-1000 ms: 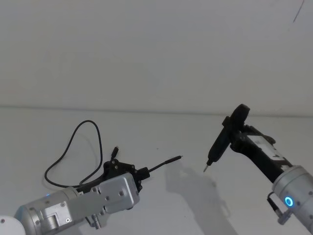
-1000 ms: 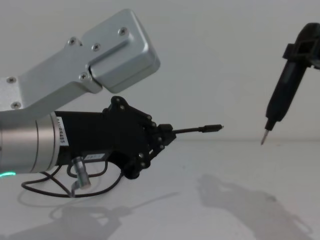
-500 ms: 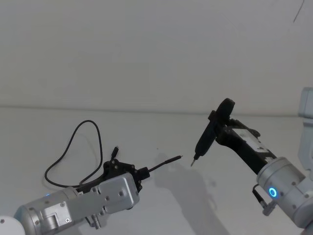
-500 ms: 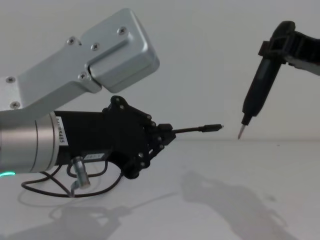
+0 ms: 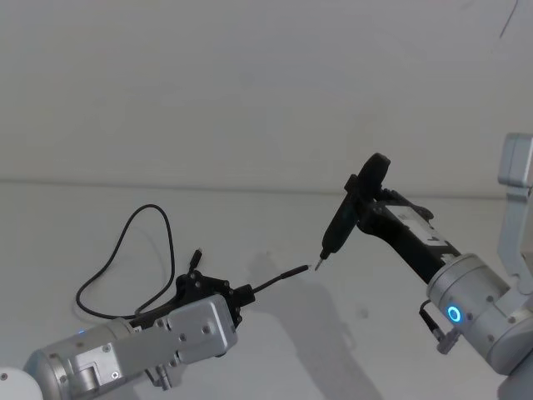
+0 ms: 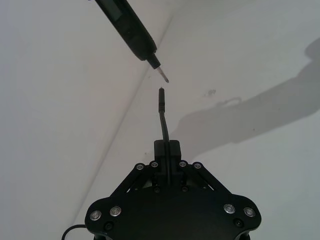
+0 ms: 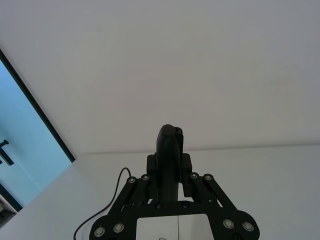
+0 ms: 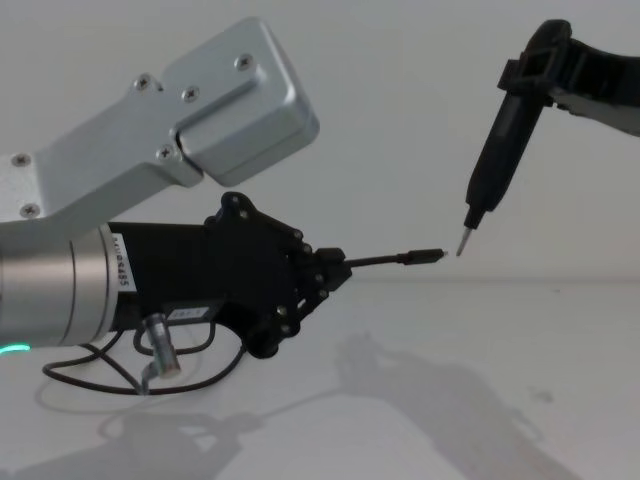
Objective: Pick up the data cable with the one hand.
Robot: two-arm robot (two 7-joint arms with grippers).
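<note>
Fingers of the left gripper clench the data cable behind its plug, apparently presenting it to the pointed tool the right gripper grasps.

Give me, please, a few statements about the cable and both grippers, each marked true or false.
1. The left gripper is shut on the data cable. True.
2. The cable's plug lies on the table. False: it sticks out in the air, ahead of the gripper.
3. The right gripper holds a black pen-like tool. True.
4. The tool's tip touches the table. False: it hangs in the air just short of the plug, with a small gap between them.
</note>
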